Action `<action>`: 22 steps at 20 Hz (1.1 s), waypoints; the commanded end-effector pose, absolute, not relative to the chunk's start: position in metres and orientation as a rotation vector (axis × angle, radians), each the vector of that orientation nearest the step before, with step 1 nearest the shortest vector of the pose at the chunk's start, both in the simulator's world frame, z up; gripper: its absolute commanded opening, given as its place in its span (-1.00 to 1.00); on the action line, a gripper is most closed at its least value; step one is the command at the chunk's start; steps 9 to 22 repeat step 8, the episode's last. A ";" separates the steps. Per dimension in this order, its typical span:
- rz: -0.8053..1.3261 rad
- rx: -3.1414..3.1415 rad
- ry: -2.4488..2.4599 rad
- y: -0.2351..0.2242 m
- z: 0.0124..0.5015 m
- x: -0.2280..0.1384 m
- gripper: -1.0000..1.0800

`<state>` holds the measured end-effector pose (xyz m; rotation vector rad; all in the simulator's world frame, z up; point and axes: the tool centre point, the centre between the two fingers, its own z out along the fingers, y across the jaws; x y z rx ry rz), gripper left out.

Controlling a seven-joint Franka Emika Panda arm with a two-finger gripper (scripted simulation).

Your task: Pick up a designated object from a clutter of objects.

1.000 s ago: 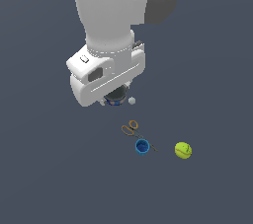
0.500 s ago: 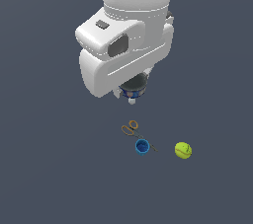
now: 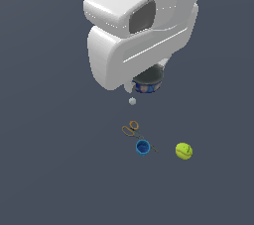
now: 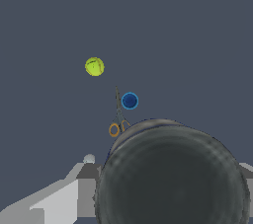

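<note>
can [image 3: 147, 86]: you're looking at a stiff, light, probably slick tin; its round side is the place to pinch.
claw [image 3: 146, 88]: mostly hidden, seemingly gripping the can.

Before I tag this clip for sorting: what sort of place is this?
Probably a bare simulated test floor, not a real room: a flat, featureless grey ground, scattered scissors, blue cup and ball, and a can under the arm.

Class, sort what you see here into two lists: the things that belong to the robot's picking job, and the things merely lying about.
Belongs to the job:
- dark round can, partly hidden under the arm's hand
- gripper, fingers hidden, so open or shut cannot be told

Just lying about:
- orange-handled scissors
- blue cup
- yellow-green ball
- small pale sphere
</note>
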<state>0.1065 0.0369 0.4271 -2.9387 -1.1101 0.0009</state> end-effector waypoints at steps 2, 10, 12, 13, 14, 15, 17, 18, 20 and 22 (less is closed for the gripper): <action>0.000 -2.939 -1.109 0.041 0.434 0.110 -1.00; 0.000 -2.939 -1.109 0.043 0.437 0.112 -1.00; 0.000 -2.939 -1.109 0.043 0.437 0.112 -1.00; 0.000 -2.939 -1.109 0.043 0.437 0.112 -1.00; 0.000 -2.939 -1.109 0.043 0.437 0.112 -1.00; 0.000 -2.939 -1.109 0.043 0.437 0.112 -1.00; 0.000 -2.939 -1.109 0.043 0.437 0.112 -1.00; 0.000 -2.939 -1.109 0.043 0.437 0.112 -1.00; 0.000 -2.939 -1.109 0.043 0.437 0.112 -1.00; 0.000 -2.939 -1.109 0.043 0.437 0.112 -1.00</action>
